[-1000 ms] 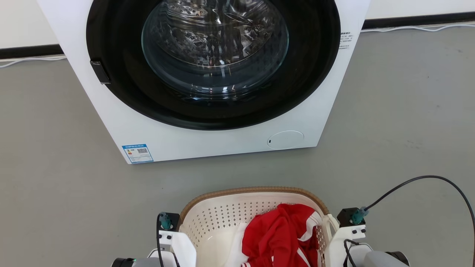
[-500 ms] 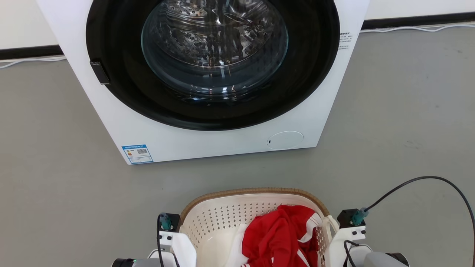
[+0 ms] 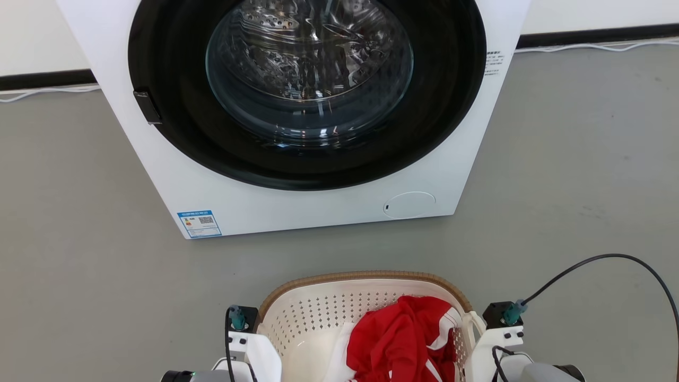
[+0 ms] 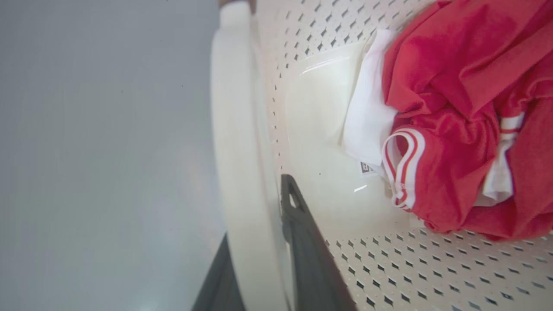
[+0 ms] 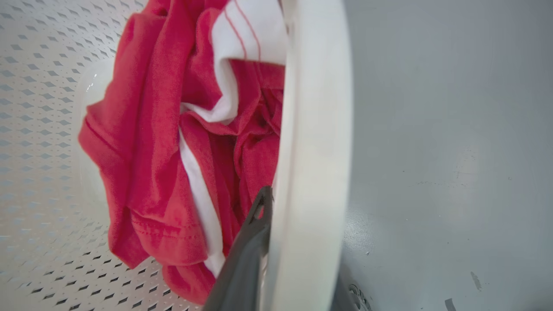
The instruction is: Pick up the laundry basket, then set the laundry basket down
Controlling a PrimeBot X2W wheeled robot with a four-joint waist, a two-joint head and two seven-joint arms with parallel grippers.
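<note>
While the washing machine (image 3: 318,212) and the laundry basket (image 3: 318,313) sit slightly lower in the head view than a second ago, only the camera has shifted. The basket stays between the arms, just before the machine, holding a red garment (image 3: 403,339). Both the left gripper (image 4: 255,207) and the right gripper (image 5: 302,233) are clamped on its white side handles, and the machine's blue label (image 3: 200,223) is too small to read.

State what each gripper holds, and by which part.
The laundry basket: the left gripper clamps its left handle, the right gripper its right handle.
</note>
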